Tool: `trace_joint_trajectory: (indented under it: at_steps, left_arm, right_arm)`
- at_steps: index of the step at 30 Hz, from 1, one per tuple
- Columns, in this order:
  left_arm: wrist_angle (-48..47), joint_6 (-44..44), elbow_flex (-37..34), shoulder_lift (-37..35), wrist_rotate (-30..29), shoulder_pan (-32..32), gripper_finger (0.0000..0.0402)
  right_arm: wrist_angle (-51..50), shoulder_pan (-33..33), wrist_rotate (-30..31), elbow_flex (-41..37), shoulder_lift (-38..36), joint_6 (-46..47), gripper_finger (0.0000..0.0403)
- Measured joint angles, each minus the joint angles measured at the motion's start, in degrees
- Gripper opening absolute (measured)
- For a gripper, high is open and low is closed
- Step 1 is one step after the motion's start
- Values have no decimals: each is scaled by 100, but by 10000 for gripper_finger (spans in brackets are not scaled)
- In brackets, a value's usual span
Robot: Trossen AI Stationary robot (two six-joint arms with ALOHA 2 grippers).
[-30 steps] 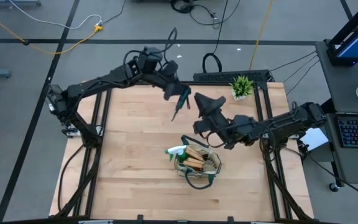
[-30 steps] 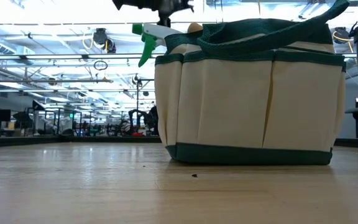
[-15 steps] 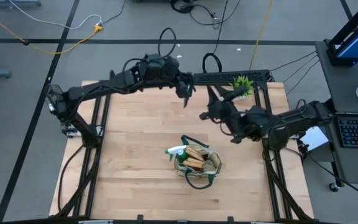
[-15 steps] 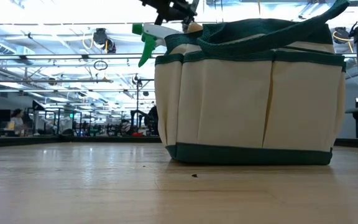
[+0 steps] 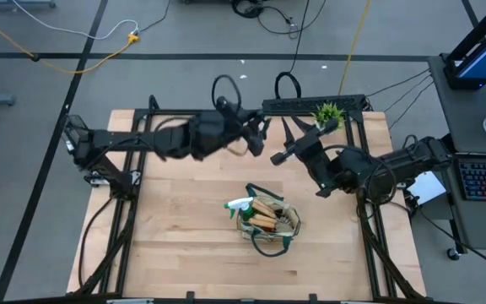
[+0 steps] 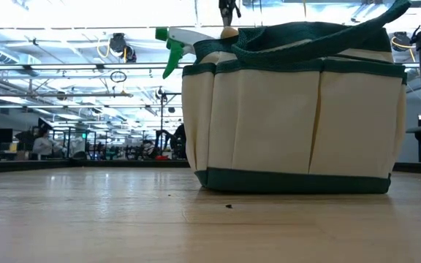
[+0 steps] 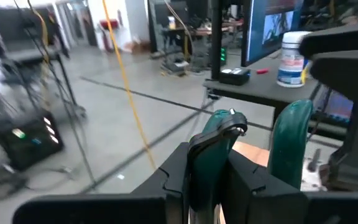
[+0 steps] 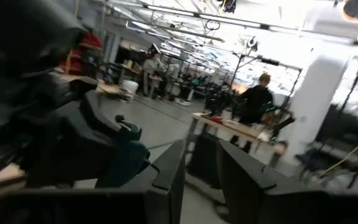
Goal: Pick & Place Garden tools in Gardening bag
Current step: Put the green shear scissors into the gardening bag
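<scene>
The gardening bag point(image 5: 268, 221) stands upright on the table at centre right, and it fills the low view point(image 6: 294, 109). In it are a green spray bottle point(image 5: 238, 205), whose nozzle sticks out over the rim point(image 6: 174, 42), and wooden-handled tools point(image 5: 264, 215). My left gripper point(image 5: 258, 135) is high over the table's far half, shut on the dark teal pruning shears point(image 7: 219, 140). Their tip shows at the top of the low view point(image 6: 229, 9). My right gripper point(image 5: 280, 157) is open and empty, close to the right of the left gripper and facing it. My left gripper pinches one teal handle of the shears point(image 7: 215, 152) between its two fingers. The other handle point(image 7: 291, 143) stands free outside one finger. The shears are lifted clear of the table and the bag.
A small potted green plant point(image 5: 328, 115) stands at the table's far right corner. A black frame runs along the far edge point(image 5: 310, 103). Bare wooden tabletop point(image 5: 184, 228) lies left of and in front of the bag. People show in the room beyond.
My left gripper has raised the shears a little, staying near the same spot, and has turned to point nearly level. My right gripper has drawn away from the bag toward the far edge and turned toward the left gripper. The bag has stayed still.
</scene>
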Motion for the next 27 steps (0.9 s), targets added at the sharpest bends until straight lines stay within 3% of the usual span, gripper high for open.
trace_joint_trajectory:
  at_steps: [4,8,15,20,27]
  left_arm:
    - [252,566,-2,0,-641,-395,54]
    - [490,946,-2,0,-921,-646,54]
    - [543,819,-2,0,-871,-716,54]
    - [519,599,-2,-7,-507,-744,54]
    - [495,403,-2,-26,-322,-801,54]
  right_arm:
    - [-53,215,-18,0,0,726,86]
    - [-561,422,-50,0,0,1575,86]
    - [-1812,604,-920,2,2,3056,86]
    - [-2547,603,-924,2,2,3825,86]
    - [-2954,598,-914,2,2,4001,86]
